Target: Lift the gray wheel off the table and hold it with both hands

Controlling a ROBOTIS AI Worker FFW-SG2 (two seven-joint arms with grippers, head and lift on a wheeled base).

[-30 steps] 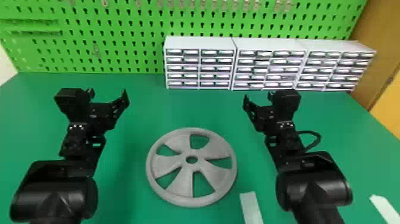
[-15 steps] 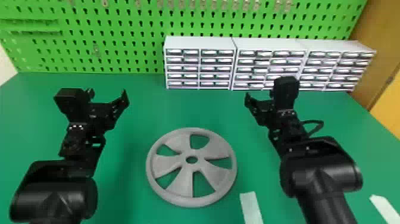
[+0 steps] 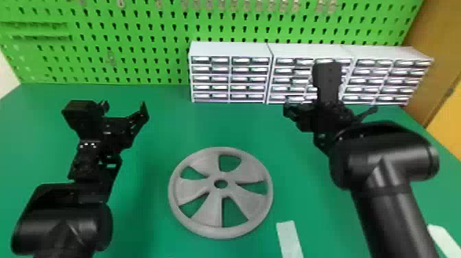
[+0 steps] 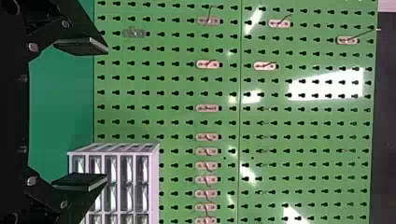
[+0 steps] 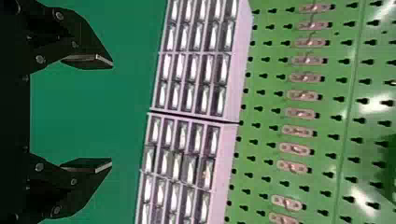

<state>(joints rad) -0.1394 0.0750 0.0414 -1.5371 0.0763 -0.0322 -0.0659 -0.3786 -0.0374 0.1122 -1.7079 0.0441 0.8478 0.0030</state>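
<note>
The gray wheel (image 3: pixel 221 192) lies flat on the bench (image 3: pixel 205 127), well short of its far edge, as the robot's left hand (image 4: pixel 103 113) and right hand (image 5: pixel 110 115) hang empty, fingers parted, clear of it. Grasp, lift and two-handed hold all lie ahead.

The robot has two black arms. The left arm (image 3: pixel 65 228) and the right arm (image 3: pixel 384 171) both have a big rounded cover, smooth and a little shiny. On the left one there is a boxy block (image 3: pixel 80 111), and below it some small white dots (image 3: pixel 86 144). The wrist views show black, angular fingers (image 5: pixel 79 32) with round, greyish screws (image 5: pixel 40 59) and flat, dark pads (image 5: pixel 86 164).
</note>
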